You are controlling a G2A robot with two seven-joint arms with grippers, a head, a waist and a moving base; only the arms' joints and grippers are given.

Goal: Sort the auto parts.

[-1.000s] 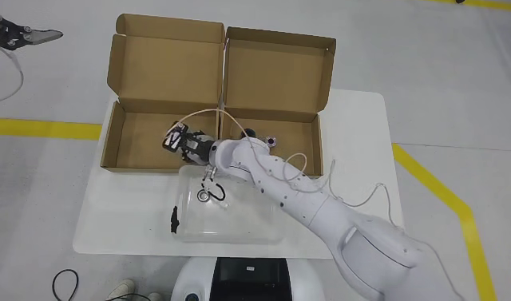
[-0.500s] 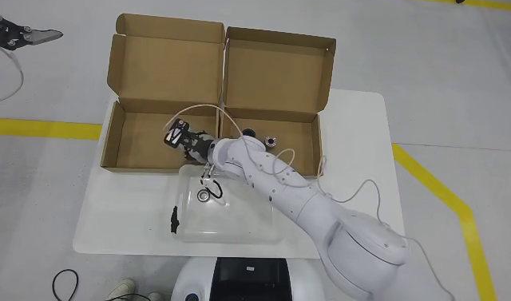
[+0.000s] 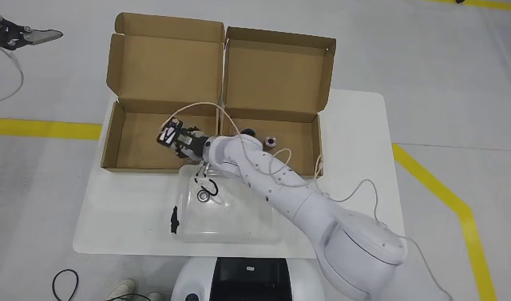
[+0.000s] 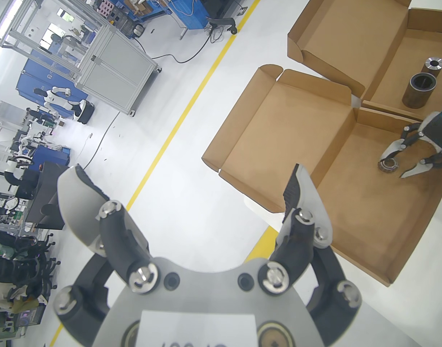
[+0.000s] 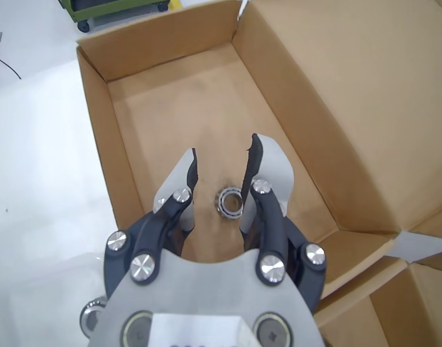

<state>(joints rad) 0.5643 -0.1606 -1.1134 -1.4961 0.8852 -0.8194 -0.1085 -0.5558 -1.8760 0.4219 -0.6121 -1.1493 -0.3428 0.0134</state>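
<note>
A small metal bearing ring (image 5: 231, 202) lies flat on the floor of the left cardboard box (image 3: 132, 141). My right gripper (image 5: 224, 144) hangs open just above it, one finger on each side and the ring close to one finger. The left wrist view shows the same ring (image 4: 388, 165) under the right gripper (image 4: 395, 167). In the top view the right gripper (image 3: 169, 133) is inside the left box near its right end. My left gripper (image 4: 186, 173) is open and holds nothing, off the table over the floor at the far left (image 3: 32, 36).
The right cardboard box (image 3: 299, 133) holds a dark sleeve (image 4: 421, 90) and a smaller silver cylinder (image 4: 433, 63). A clear plastic tray (image 3: 255, 221) in front of the boxes holds a round bearing (image 3: 207, 193) and a black part (image 3: 172, 219). Both box lids stand open at the back.
The right gripper has shifted a little to the left, farther into the left box. The left arm has kept still.
</note>
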